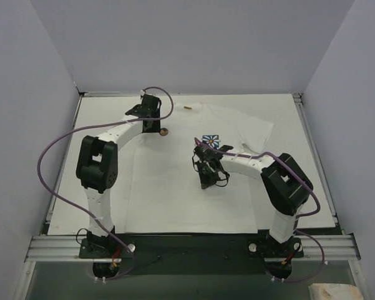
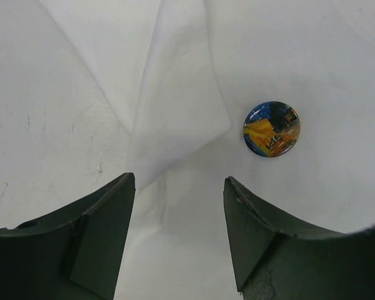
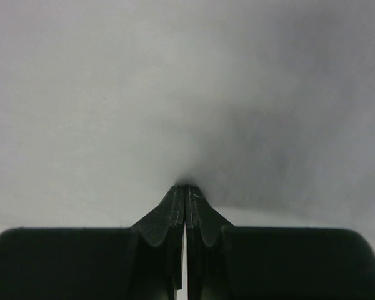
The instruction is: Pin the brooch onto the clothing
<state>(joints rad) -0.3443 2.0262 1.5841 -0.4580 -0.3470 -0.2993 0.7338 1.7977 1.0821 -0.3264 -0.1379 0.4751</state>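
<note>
Brooch just beyond left gripper, untouched

White T-shirt lies spread on the table.

Plain lavender-grey walls close me in on three sides, evenly lit, without hard shadows; under me lies a white table, faintly scuffed; a slotted aluminium rail runs along its near edge; beyond that, a dark grey-green floor.
</note>
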